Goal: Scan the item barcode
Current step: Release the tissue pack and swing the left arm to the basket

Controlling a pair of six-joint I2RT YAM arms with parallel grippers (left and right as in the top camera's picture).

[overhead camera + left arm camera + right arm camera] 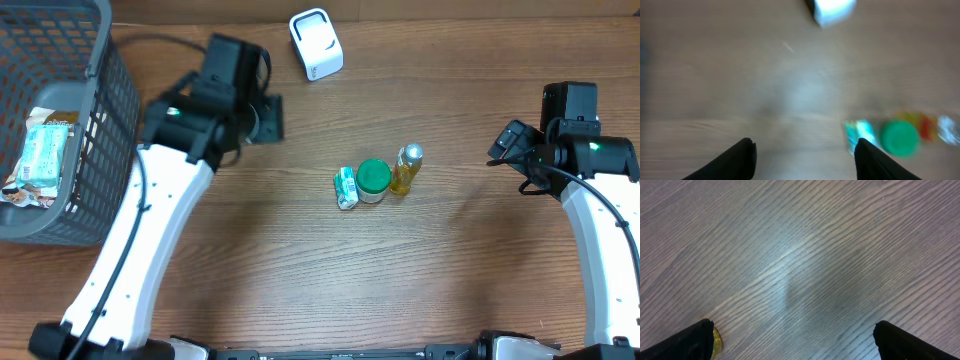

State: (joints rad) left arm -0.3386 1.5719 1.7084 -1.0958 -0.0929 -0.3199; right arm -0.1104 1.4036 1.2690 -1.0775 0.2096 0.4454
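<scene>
Items for scanning: three small goods in a tight row at mid-table, touching or nearly so.
- Small green-and-white wrapped packet (pixel 346 187), lying flat, at the row's left end in the overhead view.
- Short jar with a round green lid (pixel 373 180), upright, in the middle.
- Slim bottle of yellow liquid with a pale cap (pixel 406 168), at the right end.
No barcode is legible in any view. All three rest on the table, held by nothing.

Scanner: white rounded box-shaped unit (pixel 316 44), standing near the far edge of the table, well apart from the row and left of it.

Left gripper (pixel 266 116): above the table, left of both the scanner and the row, nearer the scanner. Its wrist view is blurred, but the two dark fingers (pixel 742 159) stand apart with only bare wood between them; the packet, lid and bottle show as smears beyond the right-hand finger.

Right gripper (pixel 510 143): at the right side, well apart from the bottle. Fingers (pixel 695 339) spread wide at the frame edges, nothing between them. A yellow-gold sliver shows beside one finger; what it is cannot be told.

Surroundings: brown wood-grain table (pixel 300 280). Dark grey plastic mesh basket (pixel 112 150) at the left edge, holding a pale wrapped packet (pixel 45 150) and other wrappers.
</scene>
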